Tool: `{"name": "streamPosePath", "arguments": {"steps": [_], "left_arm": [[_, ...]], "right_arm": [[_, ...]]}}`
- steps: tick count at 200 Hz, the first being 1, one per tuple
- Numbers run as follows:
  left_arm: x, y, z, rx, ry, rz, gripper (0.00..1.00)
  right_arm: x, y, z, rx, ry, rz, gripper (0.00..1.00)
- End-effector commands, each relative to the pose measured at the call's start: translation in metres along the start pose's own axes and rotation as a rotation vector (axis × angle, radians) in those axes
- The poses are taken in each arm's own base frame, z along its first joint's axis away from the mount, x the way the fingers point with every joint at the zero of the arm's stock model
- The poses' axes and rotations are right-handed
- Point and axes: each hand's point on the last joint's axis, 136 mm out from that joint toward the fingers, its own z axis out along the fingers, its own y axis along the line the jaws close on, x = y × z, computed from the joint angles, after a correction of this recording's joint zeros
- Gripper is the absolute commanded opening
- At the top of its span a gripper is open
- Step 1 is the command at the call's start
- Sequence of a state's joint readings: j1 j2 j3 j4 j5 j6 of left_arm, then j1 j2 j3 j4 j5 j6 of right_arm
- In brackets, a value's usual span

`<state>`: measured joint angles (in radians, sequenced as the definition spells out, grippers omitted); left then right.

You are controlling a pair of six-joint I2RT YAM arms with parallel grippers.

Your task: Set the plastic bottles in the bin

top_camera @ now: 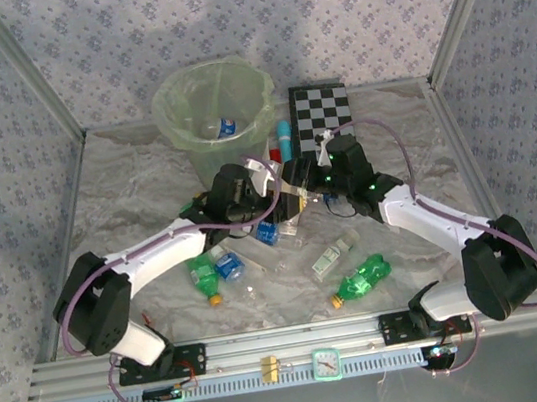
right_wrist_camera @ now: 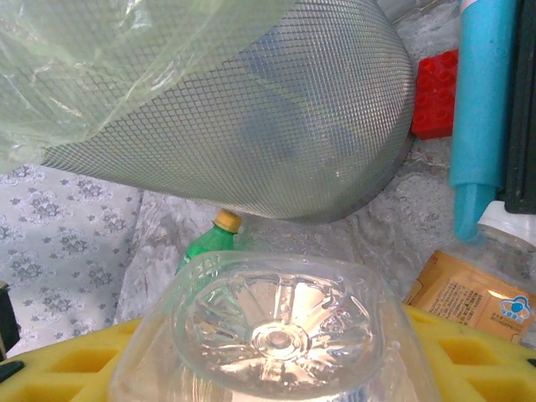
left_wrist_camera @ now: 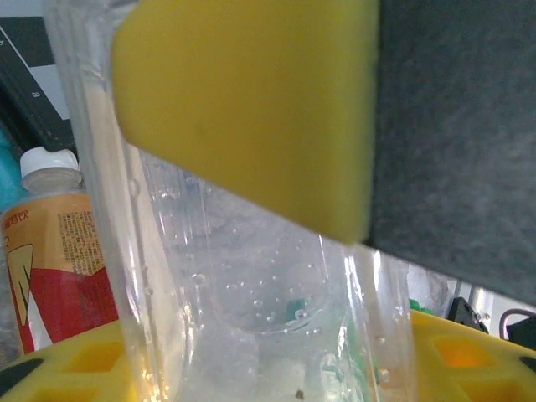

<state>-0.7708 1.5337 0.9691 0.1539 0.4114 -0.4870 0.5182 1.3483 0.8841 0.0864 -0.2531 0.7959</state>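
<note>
The bin (top_camera: 214,108), a grey mesh bucket with a pale-green bag, stands at the back and holds a blue-labelled bottle (top_camera: 225,127). Just in front of it the two grippers meet. My left gripper (top_camera: 264,196) (left_wrist_camera: 251,276) is closing on a clear bottle (left_wrist_camera: 260,293) between its yellow pads (left_wrist_camera: 243,109). My right gripper (top_camera: 297,184) (right_wrist_camera: 280,335) is shut on a clear bottle (right_wrist_camera: 280,322) with its ribbed base facing the camera. Both are on the same bottle. A red-labelled bottle (left_wrist_camera: 50,268) lies beside them. Green bottles (top_camera: 204,276) (top_camera: 361,281) and a clear one (top_camera: 332,252) lie on the table.
A checkerboard (top_camera: 322,117) lies at the back right, with a teal tube (top_camera: 284,140) (right_wrist_camera: 481,109) and a red block (right_wrist_camera: 435,92) next to it. The bin's wall (right_wrist_camera: 251,109) looms close over the right gripper. A green bottle (right_wrist_camera: 209,243) lies beneath the bin's side.
</note>
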Motion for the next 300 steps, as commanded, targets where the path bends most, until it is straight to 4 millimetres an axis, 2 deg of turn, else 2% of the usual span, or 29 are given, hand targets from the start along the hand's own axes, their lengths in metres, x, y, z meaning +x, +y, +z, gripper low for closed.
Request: {"name": "streamPosePath", "arguments": {"steps": [1, 20, 45, 61, 103, 130, 157, 183, 214, 237, 263, 275, 300], "left_arm": [[-0.01, -0.002, 0.003, -0.003, -0.013, -0.001, 0.45], [-0.01, 0.0, 0.002, -0.015, -0.019, -0.003, 0.4], [-0.012, 0.002, -0.002, -0.035, -0.033, -0.003, 0.39], [-0.012, 0.004, -0.005, -0.047, -0.04, 0.0, 0.39], [-0.02, 0.001, -0.014, -0.068, -0.045, 0.035, 0.39], [-0.04, -0.011, -0.028, -0.079, -0.067, 0.119, 0.4], [-0.075, -0.029, -0.05, -0.11, -0.125, 0.234, 0.4], [-0.117, -0.048, -0.073, -0.148, -0.203, 0.344, 0.4], [-0.166, -0.052, -0.103, -0.24, -0.299, 0.437, 0.4], [-0.202, -0.045, -0.13, -0.319, -0.381, 0.465, 0.4], [-0.24, -0.019, -0.162, -0.436, -0.469, 0.442, 0.4], [-0.254, -0.008, -0.174, -0.467, -0.504, 0.421, 0.41], [-0.273, 0.019, -0.185, -0.525, -0.532, 0.394, 0.42]], "right_arm": [[-0.013, 0.026, -0.006, -0.074, -0.027, -0.025, 0.55], [-0.017, 0.025, -0.009, -0.061, -0.044, -0.035, 0.61], [-0.022, 0.023, -0.015, -0.055, -0.056, -0.041, 0.79], [-0.027, 0.016, -0.02, -0.027, -0.067, -0.042, 0.86], [-0.039, -0.008, -0.038, 0.058, -0.106, -0.038, 0.91], [-0.046, -0.026, -0.053, 0.107, -0.142, -0.044, 0.92], [-0.049, -0.043, -0.061, 0.158, -0.163, -0.056, 0.93], [-0.046, -0.055, -0.062, 0.188, -0.152, -0.043, 0.94], [-0.042, -0.062, -0.06, 0.181, -0.145, -0.02, 0.94], [-0.04, -0.065, -0.061, 0.184, -0.146, -0.019, 0.94], [-0.043, -0.069, -0.063, 0.21, -0.163, -0.02, 0.96], [-0.043, -0.071, -0.064, 0.221, -0.17, -0.02, 0.98], [-0.043, -0.071, -0.068, 0.226, -0.185, -0.035, 0.98]]}}
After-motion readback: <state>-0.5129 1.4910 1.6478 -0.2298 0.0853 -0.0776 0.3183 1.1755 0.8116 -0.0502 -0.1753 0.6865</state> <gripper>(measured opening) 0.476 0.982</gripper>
